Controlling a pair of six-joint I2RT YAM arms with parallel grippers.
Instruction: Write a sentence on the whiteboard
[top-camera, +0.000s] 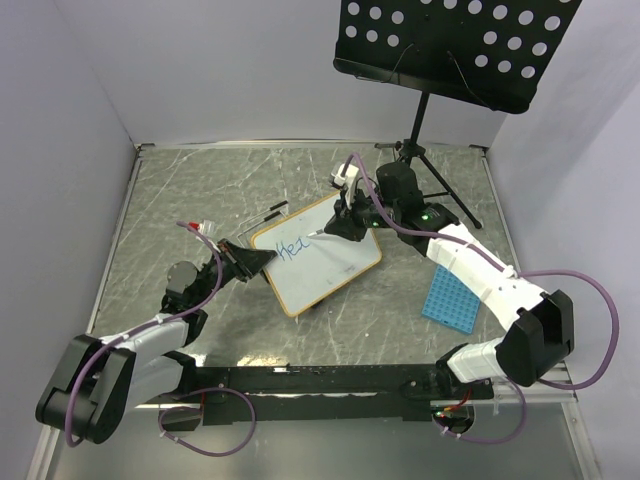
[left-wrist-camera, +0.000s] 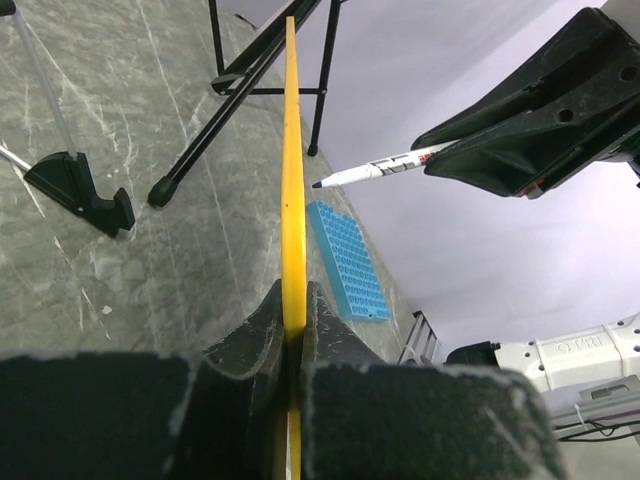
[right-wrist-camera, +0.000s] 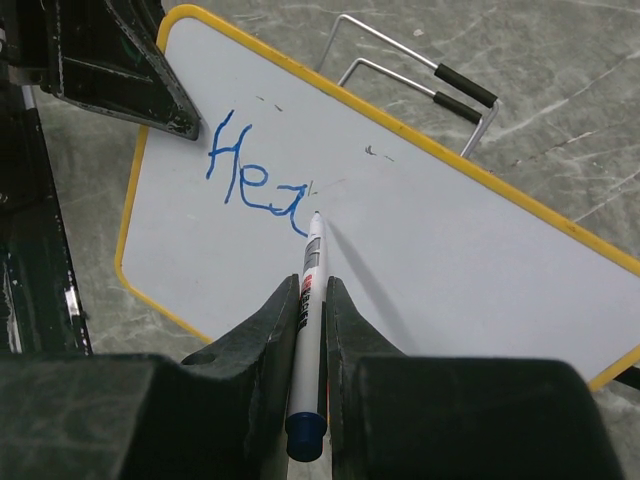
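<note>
Right hand (right-wrist-camera: 308, 285) clenched on a slim white marker with a blue end cap (right-wrist-camera: 313, 255), barrel gripped between both fingers, tip at the tail of the last stroke and held just off the small glossy white whiteboard with a thin yellow-orange frame (right-wrist-camera: 430, 250); the blue handwritten sentence (right-wrist-camera: 250, 178) is only begun, "He" plus one partial letter, near the board's upper left corner; left hand (left-wrist-camera: 293, 300) clamped on the frame edge, holding the board tilted at the middle of the grey marbled table (top-camera: 180, 190), between the two arms; judgement: writing is at an early stage; to do it well, light even tip pressure, strokes carried rightward across the bare board, left grip firm so the board cannot swing; blue square grid tray (top-camera: 450, 298) lies on the table right of the board, apart from it; nothing made out in its cells.
</note>
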